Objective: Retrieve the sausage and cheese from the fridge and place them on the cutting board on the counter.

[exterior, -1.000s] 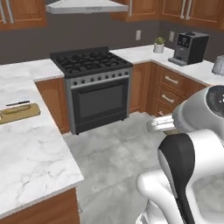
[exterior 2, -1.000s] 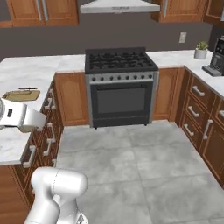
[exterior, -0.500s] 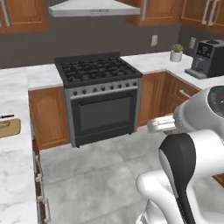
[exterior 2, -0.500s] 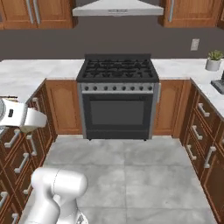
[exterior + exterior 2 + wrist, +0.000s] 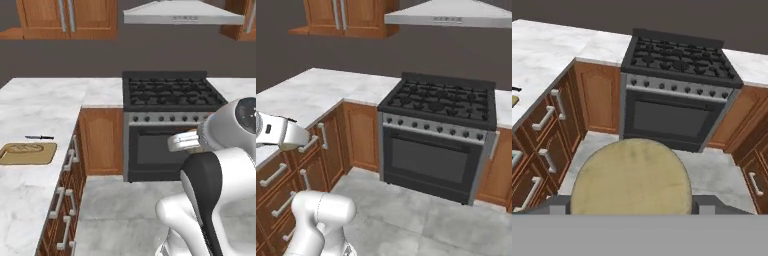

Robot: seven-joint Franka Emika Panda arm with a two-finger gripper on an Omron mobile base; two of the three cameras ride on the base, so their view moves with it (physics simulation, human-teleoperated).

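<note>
Clamped in the pincer (image 5: 632, 202), jaws set wide on either side: a pale yellowish, rounded lump, judged to be the cheese (image 5: 632, 172). Held close under the hand camera, hence looming large in the hand view and hiding the floor in front of the stove (image 5: 170, 95). Carried high and tucked near the arm, presumably to keep it clear of drawer handles during the drive.

Off to the left on the marble table (image 5: 45, 105): the cutting board (image 5: 27, 154), flat near the table's edge, with a thin black knife (image 5: 39, 137) just beyond it, apart from it. A loaf of bread on the board.

Judged step: bringing the cheese over to the board. Next: swing left, lower over a bare patch of wood, part the jaws.
</note>
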